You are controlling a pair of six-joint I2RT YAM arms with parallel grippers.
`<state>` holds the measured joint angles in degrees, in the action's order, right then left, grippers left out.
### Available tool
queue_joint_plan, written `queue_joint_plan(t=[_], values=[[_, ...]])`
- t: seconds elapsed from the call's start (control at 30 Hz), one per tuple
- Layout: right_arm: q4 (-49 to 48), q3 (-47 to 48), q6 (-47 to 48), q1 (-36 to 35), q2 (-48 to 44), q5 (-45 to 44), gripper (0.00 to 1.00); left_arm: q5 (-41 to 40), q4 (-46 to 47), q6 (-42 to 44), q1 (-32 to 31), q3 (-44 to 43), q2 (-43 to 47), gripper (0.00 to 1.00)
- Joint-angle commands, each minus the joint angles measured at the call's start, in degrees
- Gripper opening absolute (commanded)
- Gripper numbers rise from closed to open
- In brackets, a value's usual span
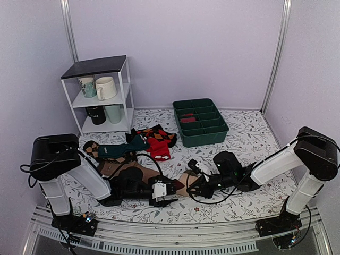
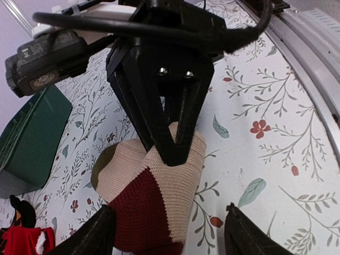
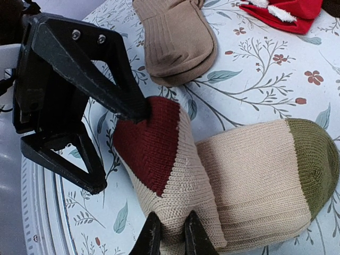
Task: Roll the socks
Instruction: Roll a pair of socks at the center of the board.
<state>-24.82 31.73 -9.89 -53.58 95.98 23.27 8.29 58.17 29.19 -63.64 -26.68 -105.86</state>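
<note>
Socks (image 3: 175,175) lie at the lower middle of the top view, between the two arms, and the rolling looks well along. The right end effector (image 3: 171,235) is pinched together on a fold of beige knit at the bottom of its wrist view, just below the maroon heel. The left end effector (image 2: 170,234) stands apart, a finger on each side of that maroon patch. Seen from the right wrist, its upper finger (image 3: 122,95) touches the heel and the lower one is clear of it. Outward from there, the heel end lies bunched against an olive-banded part, but no tight bundle shows. The rest of the socks seems to lie between the two grippers in the top view. In my judgement much of the roll is already done. A plain brown sock (image 3: 178,42) lies near them on the flowered surface (image 2: 265,106).
</note>
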Motion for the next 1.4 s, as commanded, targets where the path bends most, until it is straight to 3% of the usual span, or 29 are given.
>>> queue_joint_plan(t=[0.0,0.47,0.63,0.83,1.03,1.07,1.17,1.37], values=[[12.38,-1.76,-0.66,-0.23,4.01,0.00,0.05,0.57,-1.60,0.58,0.99,-1.44,-1.62,0.71],[12.58,-1.82,-0.66,-0.26,3.65,0.63,0.05,-0.48,-11.93,0.91,1.21,-6.86,-6.22,0.71],[12.76,-1.62,-0.87,-0.21,3.77,0.85,0.05,0.44,-15.70,-0.81,1.30,-7.49,-6.03,0.64],[12.91,-1.41,-0.83,-0.21,3.83,1.42,0.05,1.95,-20.99,-3.67,1.53,-8.93,-7.66,0.45],[14.74,-0.06,-0.67,-0.05,3.41,0.51,0.04,5.93,-27.73,-6.32,1.64,-10.90,-7.40,0.00],[15.01,0.20,-0.49,0.01,2.75,-0.07,0.06,6.38,-28.77,-7.24,1.60,-10.89,-7.39,0.00],[14.79,0.33,0.31,0.43,-0.21,-3.56,0.25,8.14,-33.39,-10.18,1.76,-11.49,-3.92,0.00],[8.32,-3.66,4.68,0.66,-10.69,-11.42,0.44,11.14,-48.60,-16.58,1.85,-16.81,-5.17,0.00]])
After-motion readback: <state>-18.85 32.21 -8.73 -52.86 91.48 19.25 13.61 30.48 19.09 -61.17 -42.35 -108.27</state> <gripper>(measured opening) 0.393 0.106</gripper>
